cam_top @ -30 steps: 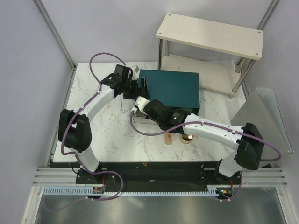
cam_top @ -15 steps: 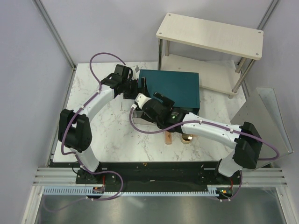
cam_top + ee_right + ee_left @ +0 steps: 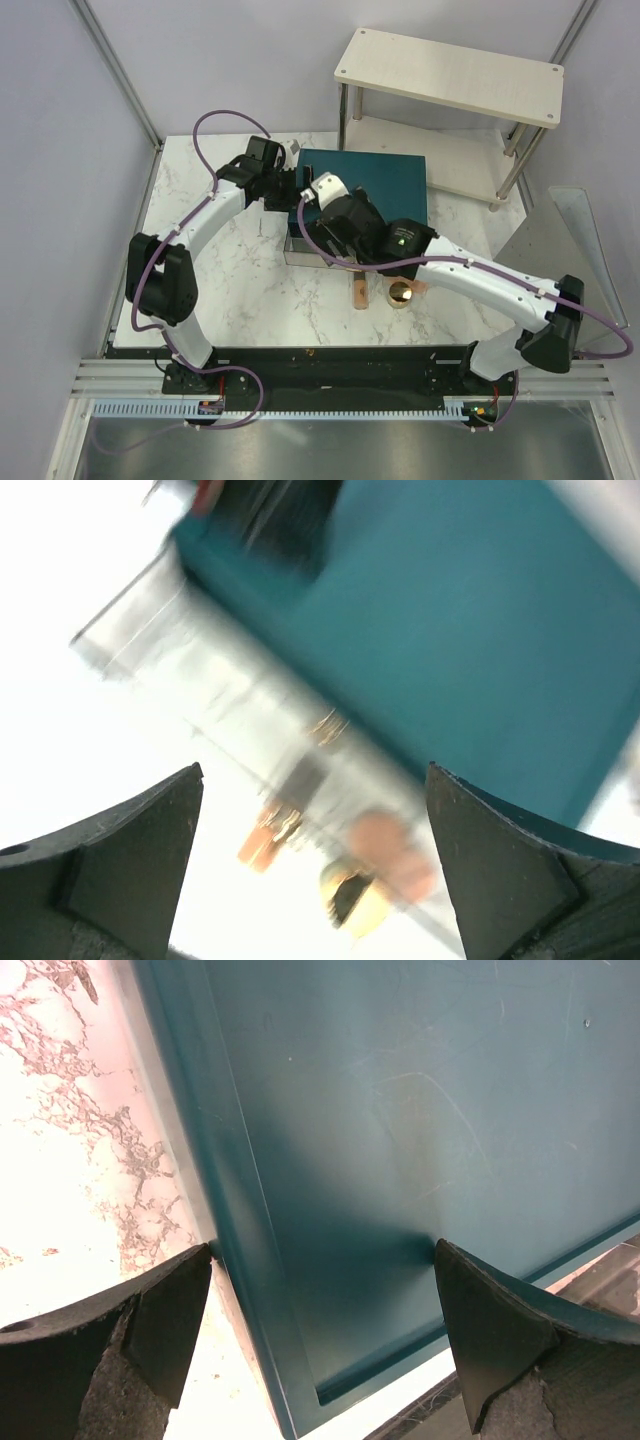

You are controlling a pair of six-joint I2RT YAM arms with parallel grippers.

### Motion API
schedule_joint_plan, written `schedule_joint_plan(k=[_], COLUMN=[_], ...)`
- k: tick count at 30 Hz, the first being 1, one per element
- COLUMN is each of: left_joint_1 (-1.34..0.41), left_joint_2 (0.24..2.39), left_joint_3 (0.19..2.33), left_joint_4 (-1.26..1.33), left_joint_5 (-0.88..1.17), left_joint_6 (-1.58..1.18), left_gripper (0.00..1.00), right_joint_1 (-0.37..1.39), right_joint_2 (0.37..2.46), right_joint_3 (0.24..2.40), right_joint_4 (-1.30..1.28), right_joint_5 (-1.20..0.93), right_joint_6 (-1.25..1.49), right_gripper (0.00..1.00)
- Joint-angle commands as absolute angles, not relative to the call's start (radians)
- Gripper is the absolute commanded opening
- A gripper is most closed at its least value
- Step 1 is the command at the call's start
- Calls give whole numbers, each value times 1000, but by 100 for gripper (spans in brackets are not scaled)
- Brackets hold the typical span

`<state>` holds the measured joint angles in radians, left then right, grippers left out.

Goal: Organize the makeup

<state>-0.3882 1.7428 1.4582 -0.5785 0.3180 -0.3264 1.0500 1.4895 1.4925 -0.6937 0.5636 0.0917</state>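
Note:
The makeup lies on the marble in front of the teal box: a peach-tan tube, a gold-rimmed compact and a pink pad. The blurred right wrist view shows the tube, the compact and the pink pad beside a clear drawer. My right gripper hangs open and empty above the box's left front. My left gripper stands open, its fingers astride the box's left edge.
A clear drawer sticks out at the box's front left. A two-level white shelf rack stands at the back right. A clear panel leans at the table's right edge. Bare marble lies to the left.
My right gripper opened wide and lifted back from the drawer to above the box's left front, its arm swinging right. The left arm has stayed put.

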Motion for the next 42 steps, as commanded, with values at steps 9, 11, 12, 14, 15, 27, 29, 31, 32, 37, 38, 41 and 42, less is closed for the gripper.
schedule_joint_plan(k=[9, 11, 12, 14, 15, 27, 29, 31, 32, 37, 38, 41, 42], left_joint_1=[-390, -390, -390, -390, -390, -390, -390, -390, -390, -390, -388, -388, -388], left_joint_2=[1752, 1744, 1741, 1730, 1724, 1649, 1634, 1612, 1603, 1537, 1516, 1455, 1434], left_joint_3=[1457, 1459, 1459, 1465, 1466, 1494, 1493, 1500, 1508, 1591, 1603, 1623, 1611], left_joint_4=[-635, -635, -634, -635, -637, -673, -678, -681, -695, -738, -748, -779, -788], left_joint_5=[275, 275, 276, 275, 273, 253, 245, 235, 218, 161, 149, 132, 132], left_joint_6=[-262, -262, -261, -259, -258, -249, -249, -245, -241, -224, -224, -239, -245], left_gripper=[98, 98, 98, 98, 98, 99, 99, 99, 99, 99, 99, 99, 99], right_joint_1=[1054, 1054, 1054, 1054, 1054, 1054, 1060, 1066, 1069, 1081, 1080, 1081, 1083], right_joint_2=[1275, 1273, 1275, 1285, 1290, 1367, 1361, 1336, 1324, 1231, 1218, 1184, 1178], right_joint_3=[1048, 1006, 994, 948, 919, 790, 796, 810, 814, 864, 871, 917, 949], right_joint_4=[-647, -634, -609, -578, -548, -385, -387, -411, -420, -508, -517, -557, -577], right_joint_5=[230, 239, 241, 241, 245, 252, 250, 255, 253, 235, 229, 204, 204], right_joint_6=[514, 528, 534, 537, 538, 515, 505, 499, 492, 483, 485, 476, 463], right_gripper=[98, 98, 98, 98, 97, 80, 79, 79, 80, 84, 85, 87, 88])
